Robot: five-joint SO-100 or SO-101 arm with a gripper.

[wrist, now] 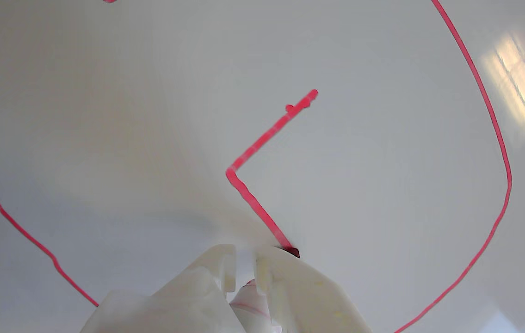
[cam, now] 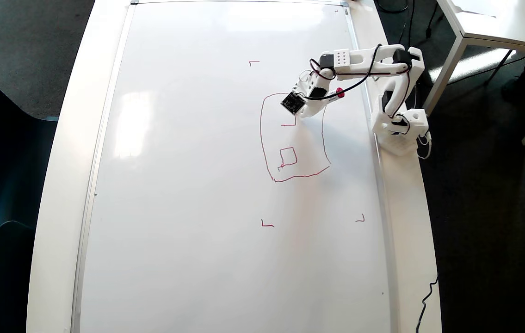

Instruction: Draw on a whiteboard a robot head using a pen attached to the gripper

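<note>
The claw point(wrist: 243, 266) is clenched on the pen point(wrist: 250, 300), whose tip touches the whiteboard point(cam: 188, 185) just beyond the fingertips — at the end of a red L-shaped stroke inside the robot head point(cam: 294, 138) outline. In the overhead view the arm folds back from the tabletop point(cam: 408, 222) edge, claw angled down.
</note>
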